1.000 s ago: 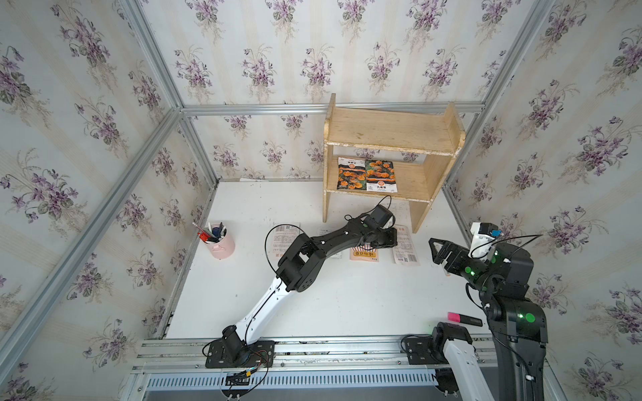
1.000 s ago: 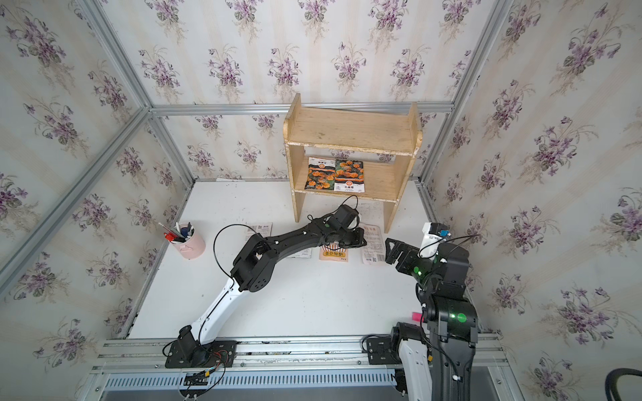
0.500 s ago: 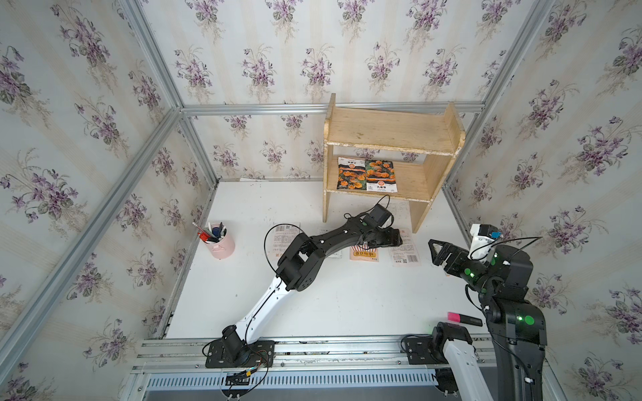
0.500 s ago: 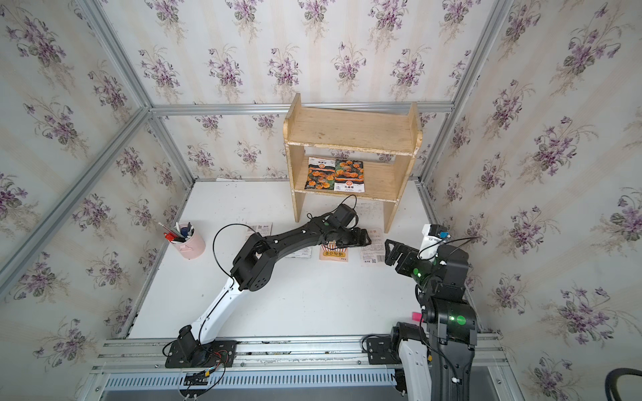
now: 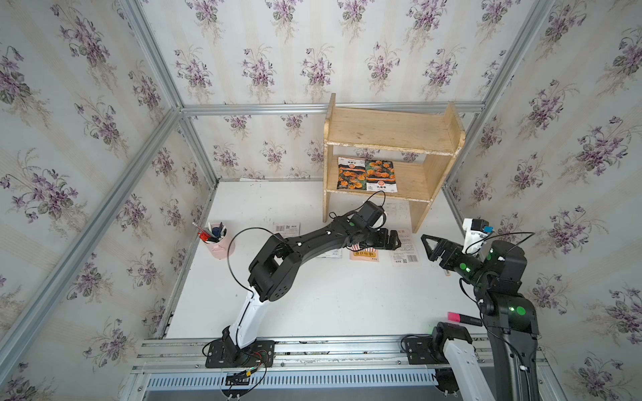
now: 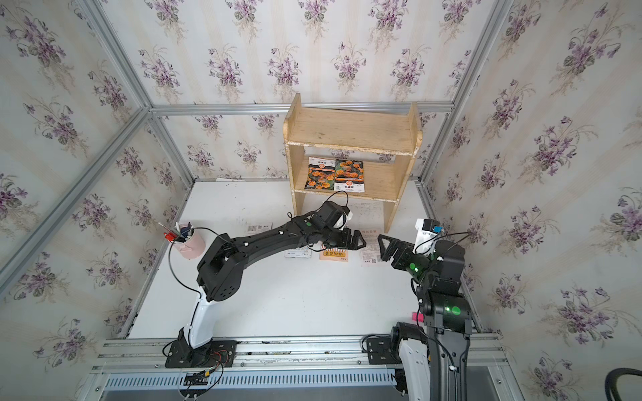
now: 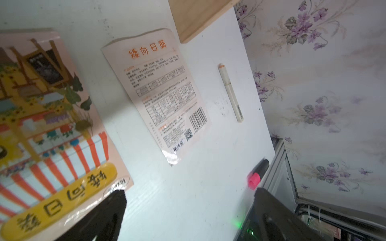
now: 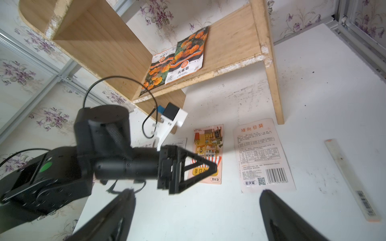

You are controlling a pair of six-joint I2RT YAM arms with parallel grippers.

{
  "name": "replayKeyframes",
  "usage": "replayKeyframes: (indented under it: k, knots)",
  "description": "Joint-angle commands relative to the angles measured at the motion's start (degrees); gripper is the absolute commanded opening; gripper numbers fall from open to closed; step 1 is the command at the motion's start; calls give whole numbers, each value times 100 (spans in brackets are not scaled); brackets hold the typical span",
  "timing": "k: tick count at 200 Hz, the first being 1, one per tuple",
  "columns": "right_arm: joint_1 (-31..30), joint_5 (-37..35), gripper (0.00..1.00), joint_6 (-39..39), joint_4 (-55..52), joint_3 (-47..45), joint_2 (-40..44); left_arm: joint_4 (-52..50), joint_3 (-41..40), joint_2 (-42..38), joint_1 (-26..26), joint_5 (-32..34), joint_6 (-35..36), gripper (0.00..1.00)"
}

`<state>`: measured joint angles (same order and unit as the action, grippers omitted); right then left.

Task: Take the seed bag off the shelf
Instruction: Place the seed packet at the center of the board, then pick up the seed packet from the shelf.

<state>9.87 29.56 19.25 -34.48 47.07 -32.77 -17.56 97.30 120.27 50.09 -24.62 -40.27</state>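
The pale wood shelf (image 5: 392,139) stands at the back right of the table. Two orange-flowered seed bags (image 5: 351,172) (image 5: 381,175) lie side by side on its lower tier; the right wrist view shows them too (image 8: 188,54). In front of the shelf a pink illustrated seed bag (image 5: 364,255) (image 7: 52,125) and a white seed bag (image 5: 404,250) (image 7: 165,94), printed back up, lie flat on the table. My left gripper (image 5: 395,240) (image 7: 189,191) hovers open above the white bag's left edge, holding nothing. My right gripper (image 5: 428,248) (image 8: 197,191) is open and empty, right of the white bag.
A pink cup of pens (image 5: 215,239) stands at the left wall. A pink highlighter (image 5: 463,317) lies near the right front rail and a white marker (image 7: 230,91) beside the right wall. Two more packets (image 5: 286,228) (image 5: 330,253) lie under my left arm.
My left gripper's jaws have opened over the white seed bag, which now lies free on the table. The right arm has barely shifted.
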Motion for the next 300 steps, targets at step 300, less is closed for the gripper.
replayKeyframes:
  k: [300]
  knots:
    - [-3028,-3887,99,-1652,3536,2595,-5666,-2426,-4232,-7708,1,3674,1407,100]
